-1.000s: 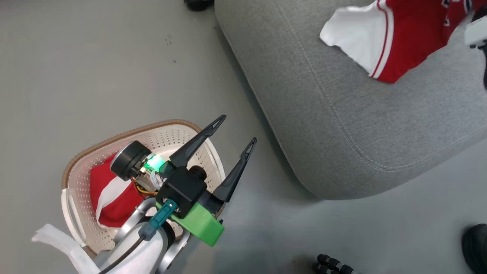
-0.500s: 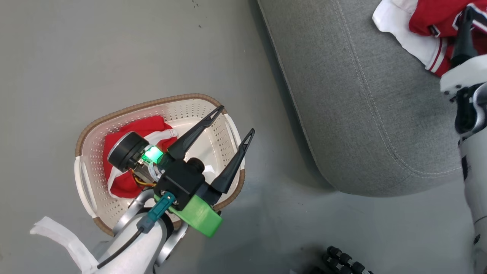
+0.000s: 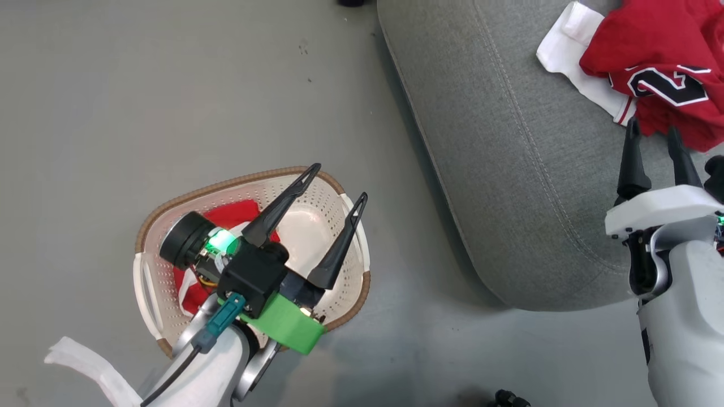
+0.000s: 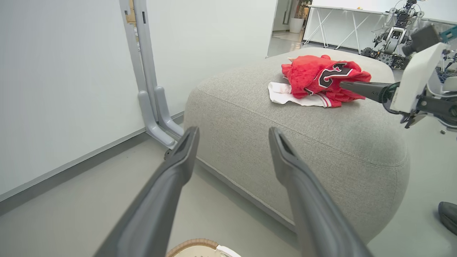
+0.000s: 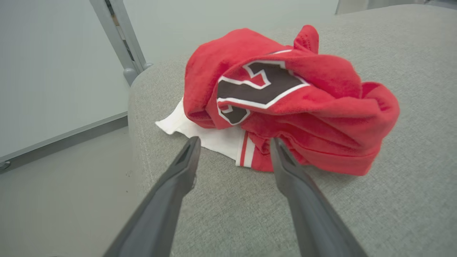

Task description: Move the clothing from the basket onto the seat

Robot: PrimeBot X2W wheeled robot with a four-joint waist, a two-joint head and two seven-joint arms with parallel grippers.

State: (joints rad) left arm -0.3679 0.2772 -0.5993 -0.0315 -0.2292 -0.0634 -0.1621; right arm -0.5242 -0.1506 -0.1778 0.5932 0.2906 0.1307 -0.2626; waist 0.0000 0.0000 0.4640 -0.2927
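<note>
A red garment of the clothing (image 3: 662,56), with a white band and black lettering, lies bunched on the grey seat (image 3: 537,186). My right gripper (image 3: 652,127) stands open just short of it, nothing between its fingers; in the right wrist view its tips (image 5: 234,141) almost reach the garment's (image 5: 303,107) near edge. The cream basket (image 3: 308,220) sits on the floor to the left with another red piece (image 3: 237,213) inside, partly hidden by my left wrist. My left gripper (image 3: 338,182) hangs open and empty above the basket, pointing at the seat (image 4: 303,142).
Grey floor lies between basket and seat. A grey post (image 4: 150,89) stands against the white wall behind the seat. A dark shoe (image 4: 448,214) shows on the floor by the seat's right side. A small black object (image 3: 509,398) is at the bottom edge.
My right gripper has opened, let the red garment drop onto the seat and drawn back from it. The head camera has shifted. My left gripper stays open over the basket.
</note>
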